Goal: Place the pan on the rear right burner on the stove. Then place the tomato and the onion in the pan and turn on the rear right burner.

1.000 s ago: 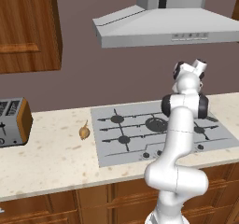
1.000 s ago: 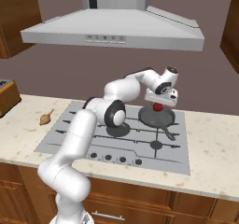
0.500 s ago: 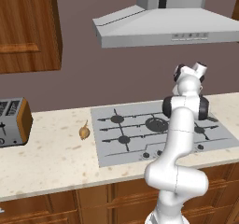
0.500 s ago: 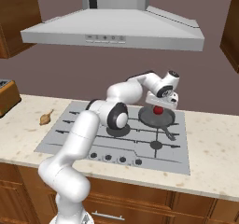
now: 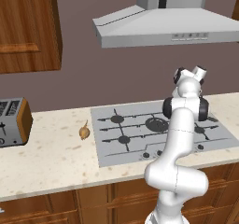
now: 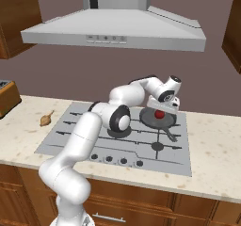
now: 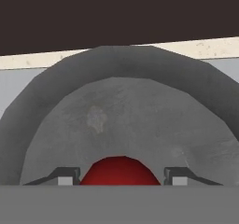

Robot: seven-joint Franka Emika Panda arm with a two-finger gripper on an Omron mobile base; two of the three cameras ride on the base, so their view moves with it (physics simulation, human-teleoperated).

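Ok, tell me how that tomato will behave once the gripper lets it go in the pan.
The tomato is round and glossy, so it will probably roll a little on the flat floor of the pan. The pan's raised rim should likely stop it. It looks small between the fingertips, so probably light.

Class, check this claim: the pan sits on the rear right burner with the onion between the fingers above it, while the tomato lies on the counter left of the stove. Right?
Not quite: they are swapped. The hand view shows the red tomato between the fingers over the pan; the left base view shows the onion on the counter left of the stove.
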